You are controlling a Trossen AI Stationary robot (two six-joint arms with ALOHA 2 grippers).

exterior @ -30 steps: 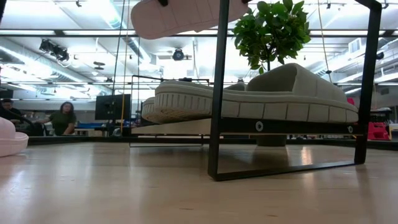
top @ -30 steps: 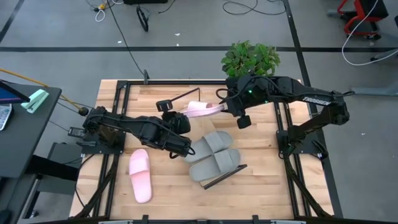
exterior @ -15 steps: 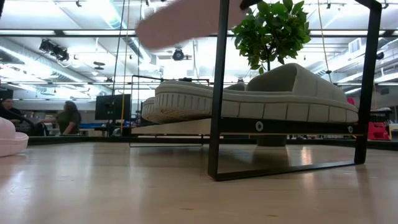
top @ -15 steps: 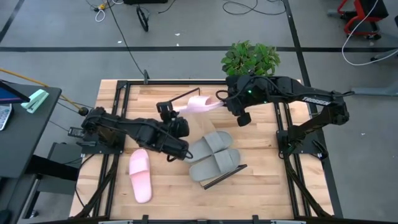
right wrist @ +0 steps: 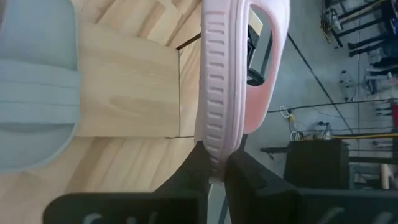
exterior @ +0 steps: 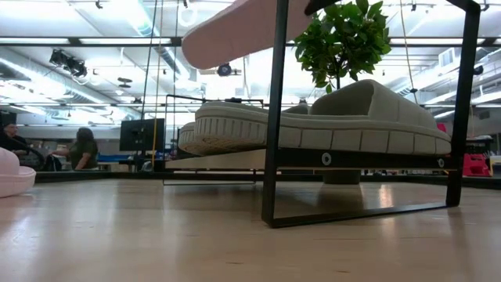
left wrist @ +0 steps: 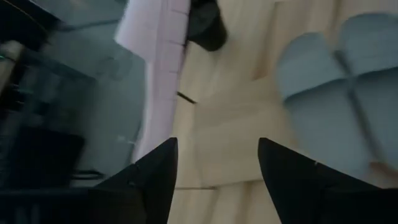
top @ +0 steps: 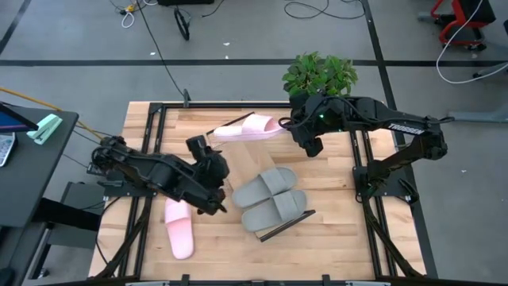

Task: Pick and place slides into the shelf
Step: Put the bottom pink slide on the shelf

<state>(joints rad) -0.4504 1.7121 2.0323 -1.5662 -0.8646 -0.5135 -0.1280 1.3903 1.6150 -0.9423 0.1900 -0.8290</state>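
Left gripper: my left gripper (top: 213, 202) hangs high over the light wooden tabletop (top: 317, 238), between the lone pink slide and the grey pair; its two dark fingers (left wrist: 149, 180) stand spread apart with nothing between them.

Pink slide on the table: a soft light-pink open-toe slide sandal (top: 179, 227) lies flat on the tabletop near my left arm, well apart from the shelf. In the low view only its rounded end (exterior: 14, 174) shows at the edge.

Grey slides: two soft grey slide sandals with wide straps (top: 270, 196) sit side by side, touching, on the shelf board; from table height (exterior: 329, 117) they rest on top of it, soles down.

Shelf: the long flat light-wood board with thin black wire frames at its ends (top: 295, 218) lies slantwise across the middle of the table, carrying the grey pair. One black frame (exterior: 275, 117) stands upright in front of the low camera.

Pink slide in the air: the second light-pink slide sandal (top: 252, 127) is held up off the table, toward the far edge, beyond the shelf.

Right gripper: my right gripper (top: 287, 125) is clamped on one end of this pink slide's sole edge (right wrist: 214, 124), fingers pinched tight around it.

Plant: a leafy green potted plant (top: 319, 75) stands on the table near its far edge, just behind my right arm.
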